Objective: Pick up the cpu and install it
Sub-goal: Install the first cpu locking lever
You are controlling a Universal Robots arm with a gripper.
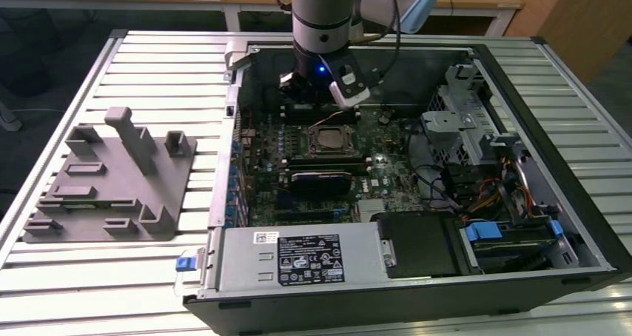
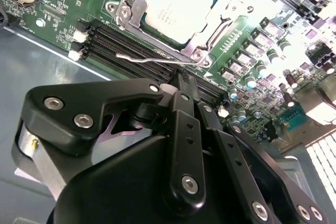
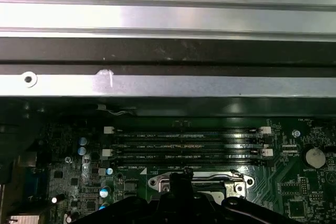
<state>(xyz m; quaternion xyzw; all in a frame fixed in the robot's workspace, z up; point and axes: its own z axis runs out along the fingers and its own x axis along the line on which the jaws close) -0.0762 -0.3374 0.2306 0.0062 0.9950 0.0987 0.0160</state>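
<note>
While the cpu (image 2: 176,11) lies flat in its socket on the green motherboard (image 2: 58,3), the end effector (image 2: 180,80) hangs just beside it, above the black memory slots (image 2: 131,45) and apart from the chip. Its fingers are drawn together with nothing between them. In the exterior view the open computer case (image 1: 395,299) stands on the slatted surface (image 1: 158,62), with a grey tray (image 1: 109,180) at the exterior view's left

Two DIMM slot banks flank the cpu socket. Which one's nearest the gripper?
The upper bank in the exterior view, right beside the gripper; the other bank sits past the cpu, next to the black module.
</note>
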